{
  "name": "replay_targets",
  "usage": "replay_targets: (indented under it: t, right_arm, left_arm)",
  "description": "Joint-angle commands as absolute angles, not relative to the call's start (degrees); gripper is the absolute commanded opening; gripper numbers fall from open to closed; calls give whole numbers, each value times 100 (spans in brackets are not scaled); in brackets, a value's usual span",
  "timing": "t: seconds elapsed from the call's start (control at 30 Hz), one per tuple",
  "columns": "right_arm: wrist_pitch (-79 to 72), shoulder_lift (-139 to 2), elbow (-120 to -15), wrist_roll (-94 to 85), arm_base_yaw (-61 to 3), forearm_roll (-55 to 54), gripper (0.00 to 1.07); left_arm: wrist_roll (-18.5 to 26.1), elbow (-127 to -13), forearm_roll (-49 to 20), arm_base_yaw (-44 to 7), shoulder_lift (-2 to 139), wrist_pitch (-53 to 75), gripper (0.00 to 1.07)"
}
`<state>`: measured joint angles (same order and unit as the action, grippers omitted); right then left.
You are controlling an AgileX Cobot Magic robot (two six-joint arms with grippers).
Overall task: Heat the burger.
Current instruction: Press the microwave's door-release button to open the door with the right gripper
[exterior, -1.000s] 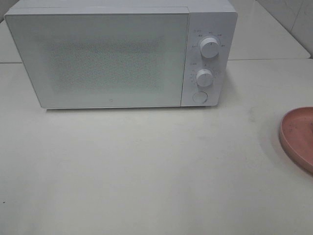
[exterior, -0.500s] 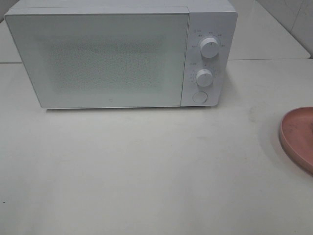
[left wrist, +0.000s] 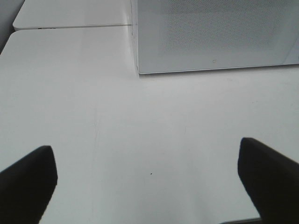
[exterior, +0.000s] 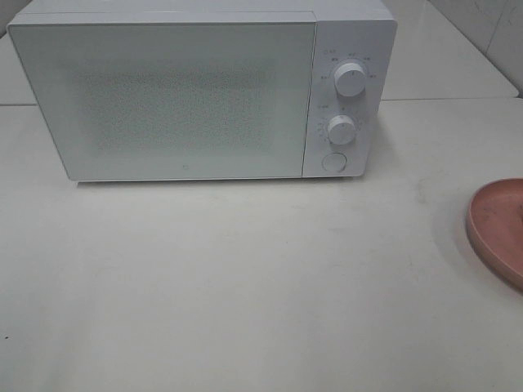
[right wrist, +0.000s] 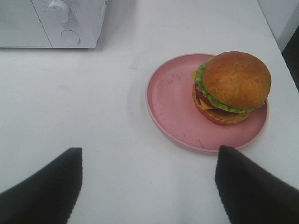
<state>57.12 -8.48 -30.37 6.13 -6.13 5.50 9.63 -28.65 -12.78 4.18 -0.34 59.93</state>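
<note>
A: Starting left. Note the left claw (left wrist: 145,150) spread wide, gripping nothing, hanging over bare table (left wrist: 140,107) near the microwave's (exterior: 188,98) left front corner. Any trouble there?

B: Maybe. Note the shut door (exterior: 163,102): no loading yet. Cannot tell the swing direction; if leftward, could clip that parked claw. Better to pull clear first.

A: And the panel, right of the door?

B: See a top knob (exterior: 350,79), a lower knob (exterior: 341,129) and a round button (exterior: 333,162) beneath. Probably the door release, but cannot confirm. With too hard a press, could shove the whole box farther back. With a stray brush on either knob, could start the timer on an empty chamber.

A: Moving right. Find the right claw (right wrist: 149,156) likewise released and empty, hovering short of the pink plate (right wrist: 173,102), on its near side.

B: Agreed. See the burger (right wrist: 232,86) untouched, sitting on the right part of that plate, well right of the microwave and beyond the high view's frame.

A: Worst hazard?

B: Pinching a loose stack. With too high a grip, could slide the bun off the lettuce and patty. With an off-centre touch, could drag the plate toward the table edge just beyond. Then a long carry leftward: with any tilt, could shed layers before reaching the door.
</note>
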Motion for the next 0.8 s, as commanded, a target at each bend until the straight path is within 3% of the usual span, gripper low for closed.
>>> replay_targets:
  t: [0.03,0.8]
  right_arm:
    - [5437,-1238,-3077,625,-642,533,75]
    - [2899,-2532,-2149,630,-642,527,75]
  left_arm:
    - [940,-2848,-1289,407,-143,5964,100]
    - [940,-2848,-1289,407,-143,5964,100]
